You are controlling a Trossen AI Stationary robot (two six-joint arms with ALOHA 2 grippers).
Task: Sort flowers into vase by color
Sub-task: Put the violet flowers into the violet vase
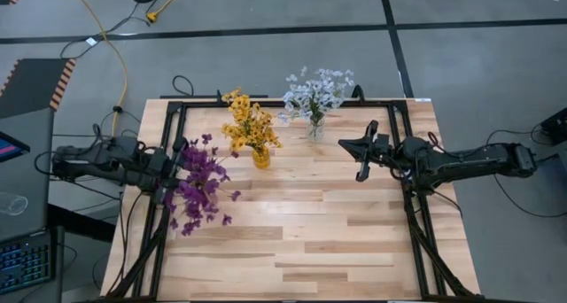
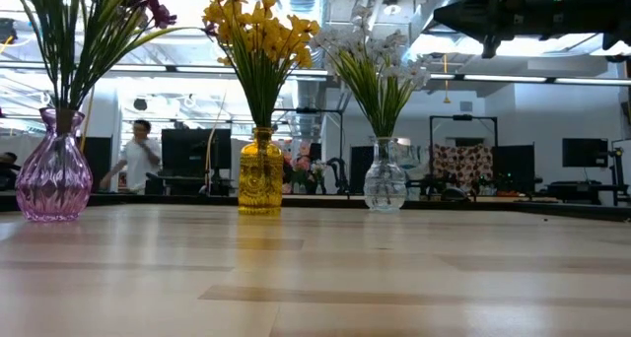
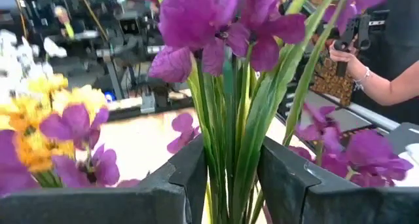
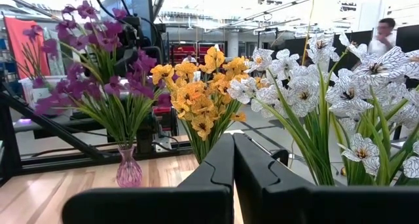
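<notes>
Left end effector (image 3: 232, 178) is mine: fingers parted, purple flowers' (image 1: 197, 186) green stems between them, in the pink vase (image 2: 54, 169) below. Right end effector (image 4: 234, 178) clenched, empty, over bench (image 1: 319, 241); yellow flowers (image 1: 248, 121) and white flowers (image 1: 316, 92) ahead of it.

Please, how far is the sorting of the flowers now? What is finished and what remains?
It looks nearly finished. The yellow flowers stand in the yellow vase, the white flowers in the clear vase, the purple flowers in the pink vase. In hand: the left gripper has its fingers apart around the purple stems. The right gripper waits shut above the table, which shows no loose flowers.
</notes>
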